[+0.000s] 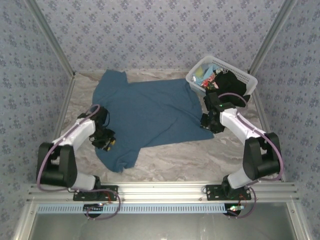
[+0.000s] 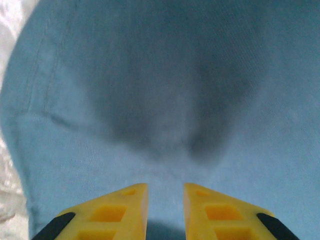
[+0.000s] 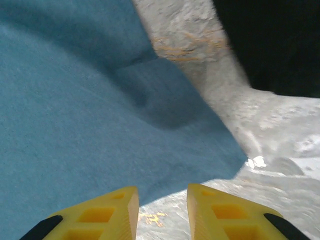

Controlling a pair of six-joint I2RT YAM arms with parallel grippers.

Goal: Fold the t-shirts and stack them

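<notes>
Frame rail [image 1: 160, 190] runs across the near edge and carries both arm bases.

Left gripper [image 1: 105, 140]: sits low over the near-left part of the blue t-shirt [image 1: 150, 112]. In the left wrist view the left gripper [image 2: 165, 187] has its yellow fingers [image 2: 120, 210] parted by a narrow gap. Nothing is gripped. The blue t-shirt [image 2: 165, 90] lies directly beneath and ahead, its stitched edge curving down the left side, with a strip of table [image 2: 10, 40] beyond that edge.

Right gripper [image 1: 210, 121]: at the shirt's near-right corner. In the right wrist view the right gripper [image 3: 162, 187] is also released, fingers apart. Its left finger [image 3: 100, 212] is over the blue t-shirt [image 3: 75, 110], while the other is over bare marbled table [image 3: 280, 140] (the hem corner ends just ahead of it).

The shirt is spread flat mid-table, one sleeve pointing to the far left.

Far right: white lattice basket [image 1: 245, 76], holding a black t-shirt [image 1: 230, 82] that spills over the near rim, and light blue cloth [image 1: 202, 74]. The black t-shirt [image 3: 275, 40] also shows as a dark mass in the right wrist view, apart from the blue one.
</notes>
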